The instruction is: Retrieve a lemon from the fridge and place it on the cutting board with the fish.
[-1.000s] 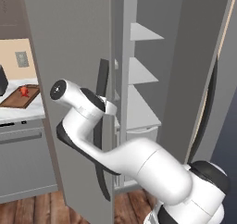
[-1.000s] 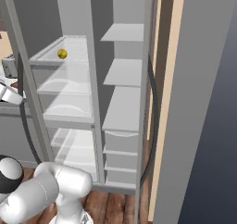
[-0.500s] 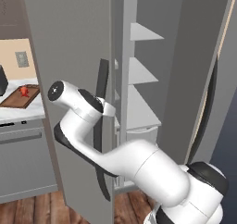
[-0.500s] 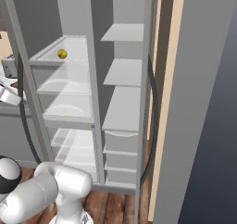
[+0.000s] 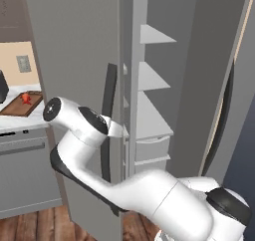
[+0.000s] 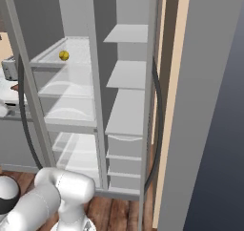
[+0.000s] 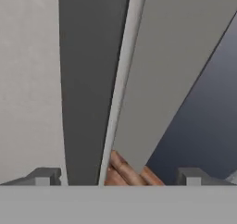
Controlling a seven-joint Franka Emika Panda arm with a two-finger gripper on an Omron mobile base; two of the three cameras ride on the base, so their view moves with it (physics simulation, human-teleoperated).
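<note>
In the left base view the arm reaches toward the fridge (image 5: 74, 46) door's dark handle (image 5: 108, 115), seemingly to swing it wider; at 9 o'clock the fish (image 5: 26, 98) lies on the board (image 5: 20, 105) on the tabletop (image 5: 15, 123). In the right base view the lemon (image 6: 64, 56) sits on an upper shelf (image 6: 57, 58) at 10 o'clock. In the hand view the fingers (image 7: 46, 176) stand apart, holding nothing, facing the door's edge.
</note>
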